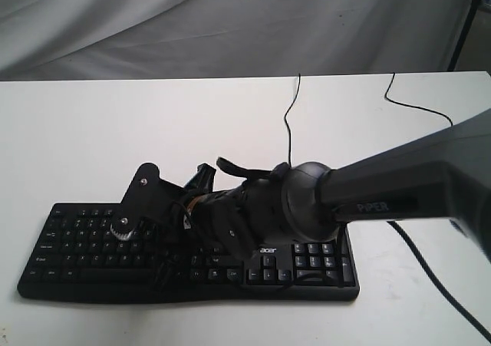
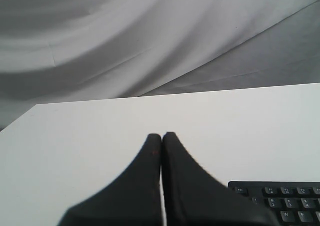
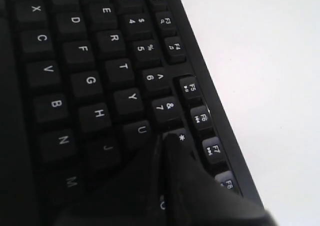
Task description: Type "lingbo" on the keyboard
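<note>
The black keyboard [image 1: 77,246] lies along the near side of the white table [image 1: 115,131], "acer" logo by its number pad. My right arm reaches in from the right and hangs over the keyboard's middle, hiding the keys there. The right gripper [image 3: 166,137] is shut with nothing in it. Its tips rest at the near edge of the 8/* key [image 3: 180,136], beside U [image 3: 141,131]; the I key is hidden under the fingers [image 3: 180,176]. My left gripper [image 2: 161,135] is shut and empty, over bare table left of the keyboard's Esc corner [image 2: 241,189]. It does not show in the exterior view.
A thin black cable [image 1: 289,116] runs from the keyboard toward the table's far edge. A second black cable [image 1: 418,104] lies at the back right, and the arm's thicker cable [image 1: 430,277] trails at the front right. Grey cloth [image 1: 230,24] hangs behind the table.
</note>
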Available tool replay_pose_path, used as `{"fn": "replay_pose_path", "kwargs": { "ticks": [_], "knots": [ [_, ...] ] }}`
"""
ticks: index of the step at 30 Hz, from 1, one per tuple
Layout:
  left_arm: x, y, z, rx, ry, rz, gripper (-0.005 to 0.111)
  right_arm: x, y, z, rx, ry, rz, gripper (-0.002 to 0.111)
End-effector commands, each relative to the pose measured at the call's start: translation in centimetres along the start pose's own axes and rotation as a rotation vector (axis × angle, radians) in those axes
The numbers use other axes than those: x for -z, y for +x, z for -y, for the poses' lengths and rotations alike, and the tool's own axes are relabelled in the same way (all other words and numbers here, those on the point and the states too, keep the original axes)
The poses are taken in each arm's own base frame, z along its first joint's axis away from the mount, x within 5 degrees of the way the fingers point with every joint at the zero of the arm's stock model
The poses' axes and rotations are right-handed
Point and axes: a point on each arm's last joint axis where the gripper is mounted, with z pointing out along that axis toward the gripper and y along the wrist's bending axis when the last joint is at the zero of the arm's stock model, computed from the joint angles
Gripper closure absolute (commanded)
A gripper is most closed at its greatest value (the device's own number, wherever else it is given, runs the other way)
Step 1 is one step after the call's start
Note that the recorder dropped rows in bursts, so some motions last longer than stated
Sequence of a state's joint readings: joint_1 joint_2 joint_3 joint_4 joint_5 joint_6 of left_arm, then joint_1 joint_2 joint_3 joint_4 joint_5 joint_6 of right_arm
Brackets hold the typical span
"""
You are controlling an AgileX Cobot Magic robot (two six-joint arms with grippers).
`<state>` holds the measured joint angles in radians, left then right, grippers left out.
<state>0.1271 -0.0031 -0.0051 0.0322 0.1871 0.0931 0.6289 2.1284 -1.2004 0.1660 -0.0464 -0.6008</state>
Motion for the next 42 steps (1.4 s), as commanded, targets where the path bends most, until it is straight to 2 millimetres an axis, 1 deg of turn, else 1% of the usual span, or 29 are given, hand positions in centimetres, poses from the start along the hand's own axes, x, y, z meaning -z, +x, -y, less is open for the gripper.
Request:
{"fn": "replay_pose_path", "kwargs": {
  "ticks": [1,6,9,17,27,30,38,42],
  "knots": [
    [-0.1,0.1,0.0,0.003,0.004,-0.003,0.106,0.9,-0.7,0.4,-0.001,0.003,0.01,0.108],
    [-0.1,0.1,0.0,0.003,0.004,-0.003,0.106,2.3,-1.7,0.8,0.0,0.006,0.03,0.108],
    [-0.1,0.1,0.0,0.003,0.004,-0.003,0.106,2.7,-2.1,0.3,0.01,-0.011,0.025,0.108],
    [-0.1,0.1,0.0,0.003,0.004,-0.003,0.106,2.8,-3.1,-2.4,0.049,-0.06,0.036,0.108],
    [-0.1,0.1,0.0,0.003,0.004,-0.003,0.106,1.8,-2.6,-3.2,0.044,-0.068,0.028,0.108],
    [-0.1,0.1,0.0,0.003,0.004,-0.003,0.106,1.4,-2.3,-3.3,0.039,-0.067,0.024,0.108],
    [-0.1,0.1,0.0,0.003,0.004,-0.003,0.106,1.3,-2.3,-3.2,0.034,-0.058,0.037,0.108],
    [-0.1,0.1,0.0,0.003,0.004,-0.003,0.106,0.6,-1.9,-3.5,0.026,-0.059,0.028,0.108]
  ]
}}
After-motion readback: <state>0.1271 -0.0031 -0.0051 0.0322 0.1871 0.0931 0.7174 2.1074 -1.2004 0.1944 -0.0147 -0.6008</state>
